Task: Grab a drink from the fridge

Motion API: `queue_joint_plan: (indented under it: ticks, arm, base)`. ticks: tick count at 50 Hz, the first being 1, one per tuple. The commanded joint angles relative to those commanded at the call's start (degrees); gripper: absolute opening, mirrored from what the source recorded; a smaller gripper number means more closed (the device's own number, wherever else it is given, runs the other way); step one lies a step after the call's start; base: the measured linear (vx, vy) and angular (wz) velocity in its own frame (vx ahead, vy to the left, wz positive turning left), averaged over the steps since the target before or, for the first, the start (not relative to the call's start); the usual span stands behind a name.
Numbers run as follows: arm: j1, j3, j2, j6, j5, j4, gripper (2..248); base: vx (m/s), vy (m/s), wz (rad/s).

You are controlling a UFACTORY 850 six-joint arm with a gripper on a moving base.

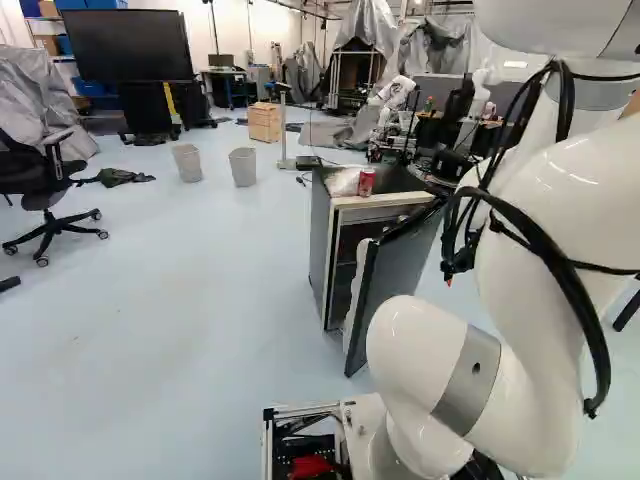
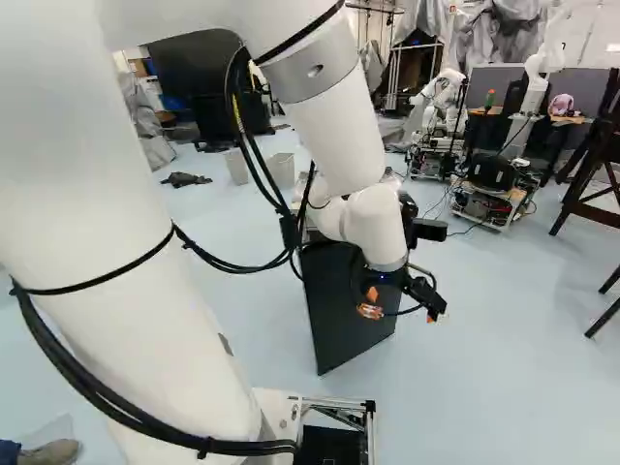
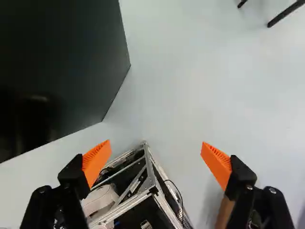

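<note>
Drink can of red metal (image 1: 366, 182) up on the grey box-shaped fridge (image 1: 320, 245), any inside hidden | black end effector with orange pads (image 3: 156, 144) empty, spread wide, outside the part-open black door (image 1: 395, 265) | best play: round its free edge, ease wider from within

the open door (image 1: 396, 270) stands between tool (image 2: 401, 311) and fridge (image 1: 321, 240), with room to pass around the door's free edge.

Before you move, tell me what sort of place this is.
Most likely a robotics lab or workshop: another robot stands beyond the fridge, grey sheets drape equipment at the back, and a big screen stands at the left of the left base view.
</note>
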Motion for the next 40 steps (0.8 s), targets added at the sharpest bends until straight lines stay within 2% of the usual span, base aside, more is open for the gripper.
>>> queue_joint_plan:
  ticks: [23,40]
  arm:
    - [4.5,5.0,4.8,0.0,6.8,-9.6,247]
    - [8.4,7.9,7.7,0.0,10.9,-13.5,247]
  base:
    - [0.0,0.0,0.0]
    - [0.0,0.0,0.0]
